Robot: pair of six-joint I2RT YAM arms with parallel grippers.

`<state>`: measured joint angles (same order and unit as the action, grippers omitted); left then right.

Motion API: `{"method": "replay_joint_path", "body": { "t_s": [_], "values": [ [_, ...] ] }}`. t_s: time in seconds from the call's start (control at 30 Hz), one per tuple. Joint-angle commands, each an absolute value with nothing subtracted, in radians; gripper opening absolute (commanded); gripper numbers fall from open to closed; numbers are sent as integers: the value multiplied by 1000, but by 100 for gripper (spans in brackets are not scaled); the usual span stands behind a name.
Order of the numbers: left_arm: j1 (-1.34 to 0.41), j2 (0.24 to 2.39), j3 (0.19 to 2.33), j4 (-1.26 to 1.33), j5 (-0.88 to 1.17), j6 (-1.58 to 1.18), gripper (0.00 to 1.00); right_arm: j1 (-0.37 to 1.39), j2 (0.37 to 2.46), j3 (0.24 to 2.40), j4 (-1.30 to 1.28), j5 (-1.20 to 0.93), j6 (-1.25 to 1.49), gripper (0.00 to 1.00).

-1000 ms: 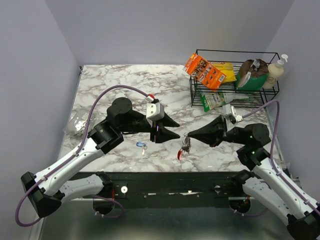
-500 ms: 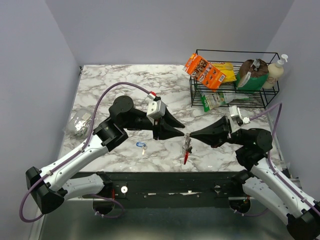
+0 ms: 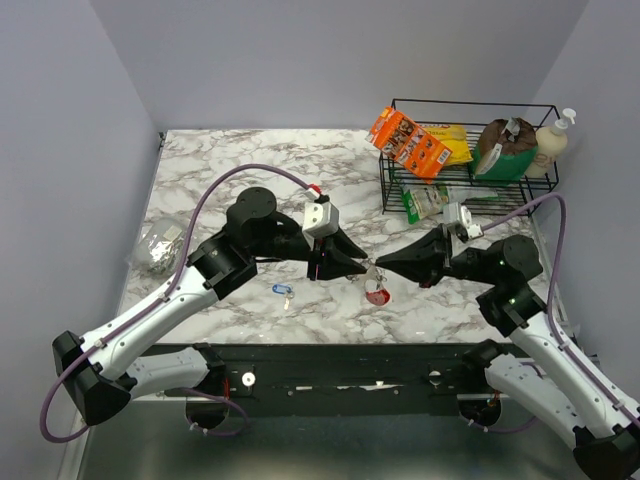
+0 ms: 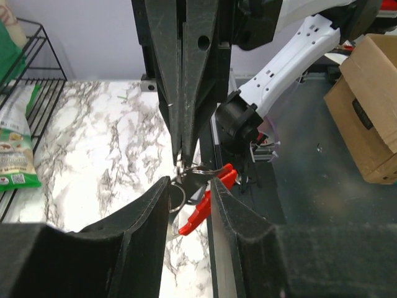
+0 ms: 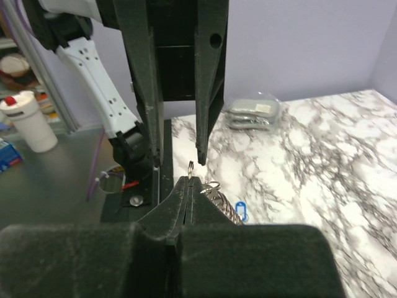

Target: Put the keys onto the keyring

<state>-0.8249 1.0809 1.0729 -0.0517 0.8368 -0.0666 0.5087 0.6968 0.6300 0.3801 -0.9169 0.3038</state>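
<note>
Two grippers meet mid-counter [image 3: 200, 170] now — your right gripper [image 3: 378, 264] pinches the keyring [image 3: 377, 292] aloft, your left gripper [image 3: 362, 262] has narrowed around it, blue key [image 3: 282, 291] left lying behind.

A black wire rack [image 3: 398, 190] stands at the far right of the marble table [image 3: 230, 165], holding an orange box [image 3: 407, 141], a green packet [image 3: 430, 200] and a brown bag [image 3: 503, 148]. A grey case in a clear plastic bag lies at the left edge.

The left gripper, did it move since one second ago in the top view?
Yes. The left gripper has shifted right, toward the wire rack side, and now meets the right gripper at the keyring.
</note>
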Motion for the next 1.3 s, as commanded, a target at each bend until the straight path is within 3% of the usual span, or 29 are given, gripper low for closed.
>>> {"method": "replay_joint_path", "body": {
  "t_s": [0.0,0.23,0.97,1.1,1.27],
  "values": [
    [-825,1085,1074,-130,779,-11,41,506,712,666,172,-854,97,0],
    [-824,1075,1049,-171,805,83,42,506,715,632,215,-1052,-133,0],
    [-822,1052,1181,-476,946,466,45,506,850,845,55,-1591,-334,0],
    [-824,1063,1160,-414,995,424,44,508,857,854,51,-1600,-336,0],
    [-824,1029,1043,-88,964,151,42,506,845,845,48,-1553,-345,0]
  ]
}}
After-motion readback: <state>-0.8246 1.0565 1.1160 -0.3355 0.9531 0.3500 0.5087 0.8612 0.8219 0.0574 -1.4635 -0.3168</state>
